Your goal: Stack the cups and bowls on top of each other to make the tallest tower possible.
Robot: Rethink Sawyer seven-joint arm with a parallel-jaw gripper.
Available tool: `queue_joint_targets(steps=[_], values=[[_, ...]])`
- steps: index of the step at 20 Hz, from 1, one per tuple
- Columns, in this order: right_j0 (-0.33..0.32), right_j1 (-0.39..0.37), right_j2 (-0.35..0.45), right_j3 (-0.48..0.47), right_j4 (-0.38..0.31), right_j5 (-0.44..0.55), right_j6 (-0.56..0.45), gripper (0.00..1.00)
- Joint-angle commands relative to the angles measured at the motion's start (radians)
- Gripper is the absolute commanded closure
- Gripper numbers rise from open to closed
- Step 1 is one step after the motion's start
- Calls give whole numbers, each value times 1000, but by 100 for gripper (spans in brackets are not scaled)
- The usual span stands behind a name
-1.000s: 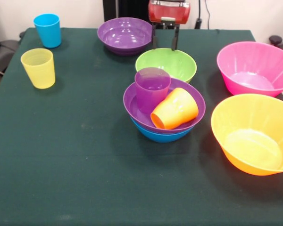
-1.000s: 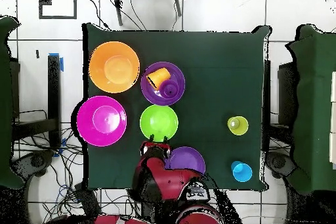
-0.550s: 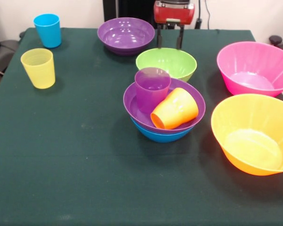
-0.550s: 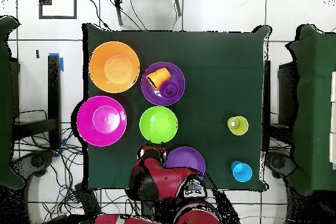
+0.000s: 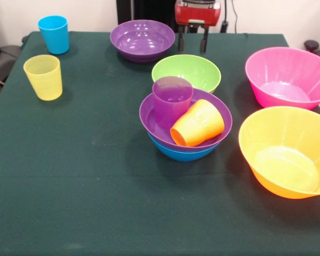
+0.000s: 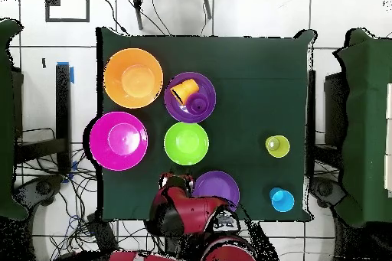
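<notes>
Two cups, purple (image 5: 172, 100) upright and orange (image 5: 198, 124) tipped, occupy the tower (image 5: 185, 130); green bowl (image 5: 186, 72) just behind; pincer (image 5: 191, 41) beyond, parted, empty.

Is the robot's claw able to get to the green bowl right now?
Probably yes. The gripper hangs open just behind the green bowl, with nothing between them. The lone purple bowl sits off to one side, and the green bowl is empty.
</notes>
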State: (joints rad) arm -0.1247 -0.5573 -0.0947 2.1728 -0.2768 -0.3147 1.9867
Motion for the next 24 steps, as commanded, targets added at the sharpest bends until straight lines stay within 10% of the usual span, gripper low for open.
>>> queue_joint_targets(steps=[1,14,24], values=[[2,-6,63,89,-46,-1,148,0],[-157,-151,131,216,-178,54,122,0],[-290,-77,180,181,-284,29,96,0]])
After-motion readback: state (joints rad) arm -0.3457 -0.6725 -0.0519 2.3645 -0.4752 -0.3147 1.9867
